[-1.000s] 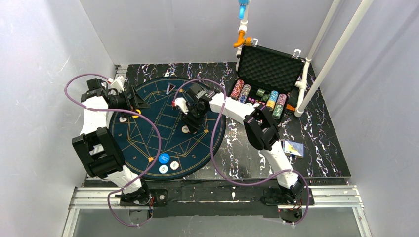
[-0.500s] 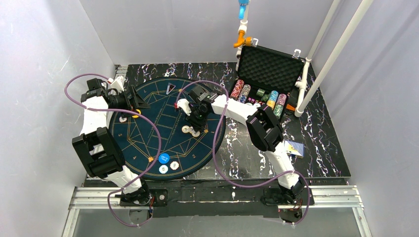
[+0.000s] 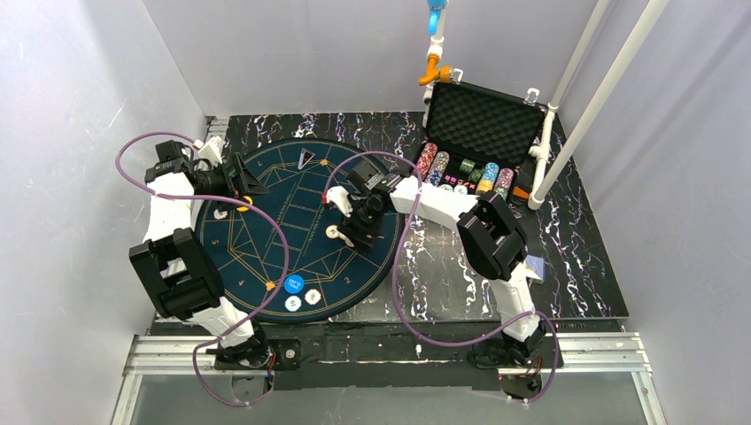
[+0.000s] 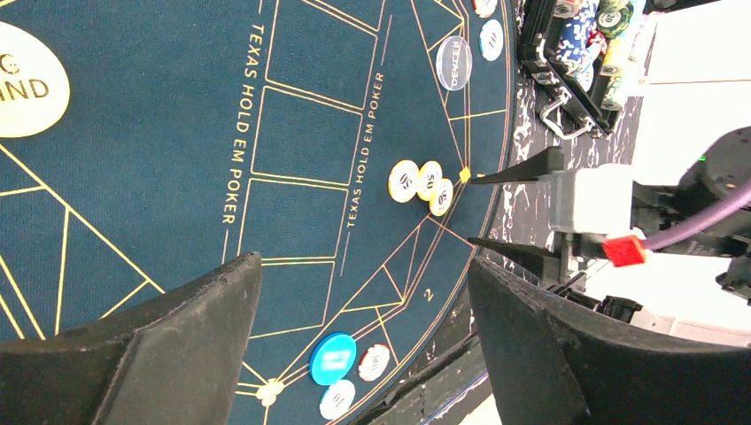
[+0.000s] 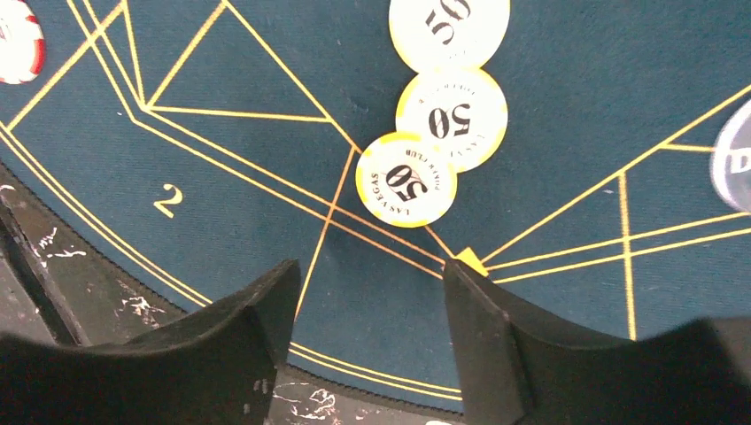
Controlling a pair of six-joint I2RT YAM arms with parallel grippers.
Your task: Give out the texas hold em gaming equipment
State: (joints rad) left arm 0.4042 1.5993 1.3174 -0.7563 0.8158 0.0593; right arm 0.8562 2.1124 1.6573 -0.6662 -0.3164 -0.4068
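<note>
Found three yellow chips (image 5: 431,115) fanned on the mat (image 5: 221,195); judged most chip stacks (image 3: 460,170) still waiting in the case (image 3: 483,119). Found left gripper (image 4: 363,261) and right gripper (image 5: 367,270) spread, empty.

Yellow-edged white chips (image 5: 452,118) and a blue disc (image 4: 332,358); the dark-blue mat (image 4: 133,177) is lined in gold.

Three yellow chips (image 5: 452,119), one blue button disc (image 4: 333,358), one mat (image 4: 133,177).

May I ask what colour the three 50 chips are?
The chips are pale yellow and white with black numerals, clearest in the right wrist view.
</note>
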